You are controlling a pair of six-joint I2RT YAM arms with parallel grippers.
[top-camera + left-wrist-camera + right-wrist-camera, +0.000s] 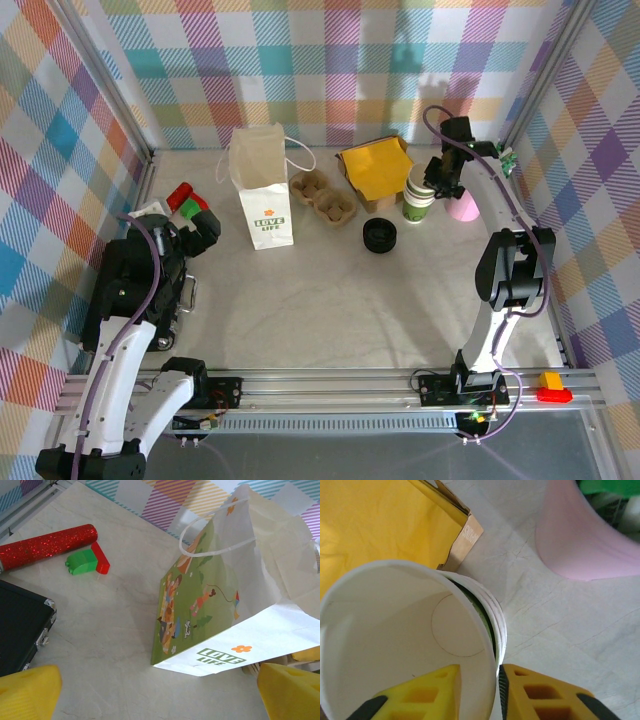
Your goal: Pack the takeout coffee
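The takeout coffee cup (418, 195) is white with a green lower band and tops a short stack of cups at the back right. From above its empty white inside (405, 625) shows. My right gripper (479, 685) is closing on the cup's wall, one yellow finger (420, 695) inside the rim and the other (540, 695) outside against it. The same gripper (437, 185) reaches down beside the stack in the top view. The black round lid (380, 236) lies on the table in front of the stack. My left gripper (205, 228) hovers open at the left, its fingertips (27, 690) wide apart and holding nothing.
A white paper bag (262, 190) printed LOVE LIFE stands at mid-back (225, 595). A brown cup carrier (325, 197) and a yellow box (372, 167) sit beside it. A pink cup (462, 207) stands right of the stack. A red glitter tube (47, 545), a green block (82, 561) and a black case (20, 625) lie at left.
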